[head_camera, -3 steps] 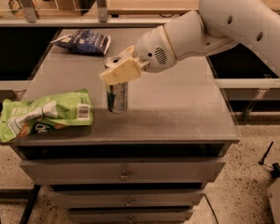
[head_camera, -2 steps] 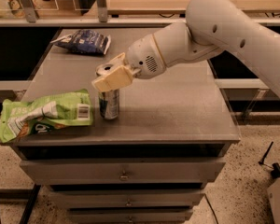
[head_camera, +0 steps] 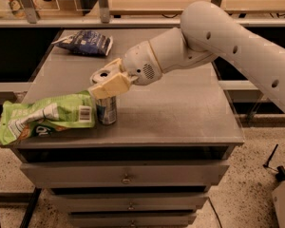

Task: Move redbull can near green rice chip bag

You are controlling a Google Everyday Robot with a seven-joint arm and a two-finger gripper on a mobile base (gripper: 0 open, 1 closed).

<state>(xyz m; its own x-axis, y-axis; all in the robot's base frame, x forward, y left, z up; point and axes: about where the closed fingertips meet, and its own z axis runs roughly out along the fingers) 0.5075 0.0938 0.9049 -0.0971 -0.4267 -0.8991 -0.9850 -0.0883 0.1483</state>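
The redbull can [head_camera: 106, 112], slim and silver with blue-grey markings, stands upright near the table's front edge. It touches the right end of the green rice chip bag [head_camera: 42, 118], which lies flat at the front left and hangs slightly over the left edge. My gripper [head_camera: 104, 85] comes in from the right on the white arm [head_camera: 213, 37]. Its cream fingers [head_camera: 115, 83] are opening around the can's upper part, and the can's top shows between them.
A dark blue snack bag [head_camera: 85, 42] lies at the table's back left. The grey table top [head_camera: 180, 108] sits on a drawer cabinet [head_camera: 126, 177]. A low shelf with metal posts [head_camera: 102, 4] runs behind the table.
My gripper has carried the can to the left and towards the front edge, from about a can's width away to right against the green bag's end.
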